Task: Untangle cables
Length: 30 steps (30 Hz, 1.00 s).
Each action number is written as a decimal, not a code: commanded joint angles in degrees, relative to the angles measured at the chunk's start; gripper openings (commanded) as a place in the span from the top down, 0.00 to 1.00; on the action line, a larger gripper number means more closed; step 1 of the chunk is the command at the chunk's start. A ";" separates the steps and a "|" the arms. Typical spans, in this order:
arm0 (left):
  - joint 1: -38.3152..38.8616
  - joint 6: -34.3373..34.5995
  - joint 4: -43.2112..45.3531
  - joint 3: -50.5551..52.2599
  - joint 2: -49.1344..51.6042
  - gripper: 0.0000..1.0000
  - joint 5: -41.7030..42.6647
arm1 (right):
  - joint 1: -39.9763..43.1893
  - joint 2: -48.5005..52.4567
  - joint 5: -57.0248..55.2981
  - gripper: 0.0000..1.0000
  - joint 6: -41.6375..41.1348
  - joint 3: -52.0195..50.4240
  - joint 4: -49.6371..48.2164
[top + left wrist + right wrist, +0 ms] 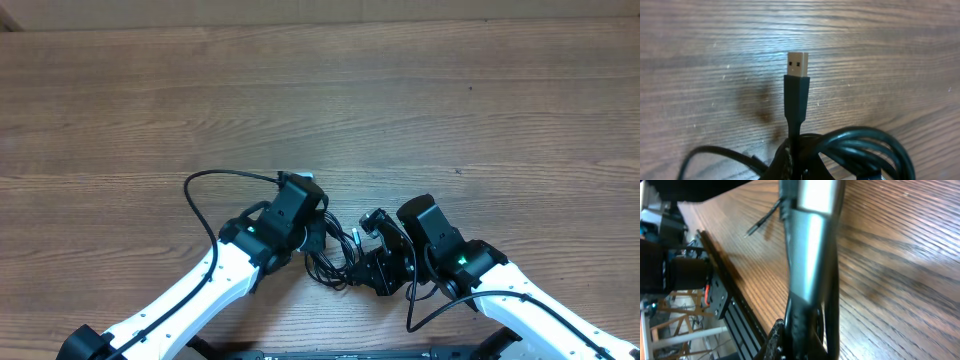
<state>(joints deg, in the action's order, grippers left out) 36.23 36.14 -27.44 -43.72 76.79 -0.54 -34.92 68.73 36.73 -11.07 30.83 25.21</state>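
The cables (pixel 335 258) form a small black tangle on the wooden table (pixel 320 90) between my two arms. My left gripper (pixel 303 190) is shut on one thin black cord. In the left wrist view (pixel 794 167) that cord's USB plug (pixel 797 65) sticks straight out past the jaws, and a coil of cords (pixel 870 147) hangs at the right. My right gripper (pixel 385 245) is just right of the tangle. The right wrist view (pixel 805 342) shows it shut on a black cord end with a silvery plug (pixel 810 245). The fingers themselves are mostly hidden by cable.
A thicker black wire (pixel 215 178) loops off the left arm. The table's front edge with a black metal rail (pixel 725 300) runs close by the right gripper. The cord end (pixel 762 222) beyond is the USB plug held in my left gripper.
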 commanded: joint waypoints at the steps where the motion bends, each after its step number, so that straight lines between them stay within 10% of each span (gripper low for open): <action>1: -3.80 7.63 1.49 -0.39 0.02 0.96 -6.47 | -0.63 -0.24 6.82 0.96 0.13 -1.14 0.79; 10: -3.15 10.05 -2.16 0.33 0.04 0.96 -4.31 | 5.66 -0.24 8.90 0.96 -23.98 -1.14 -17.86; 19: -2.71 14.73 -3.19 0.52 0.04 0.96 2.32 | 7.23 -0.22 -23.76 0.96 -41.66 -1.18 1.31; 28: -1.90 23.32 -6.97 0.52 0.04 0.96 -2.01 | 7.23 -0.22 -28.28 0.96 -41.44 -1.27 7.72; 30: -2.14 28.94 -10.27 0.52 0.04 0.95 -5.46 | 7.23 -0.17 -29.59 0.82 -41.44 -1.27 7.87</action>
<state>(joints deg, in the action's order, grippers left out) 35.27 56.21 -34.94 -43.57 76.79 4.56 -28.38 68.73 16.34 -50.65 30.22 31.88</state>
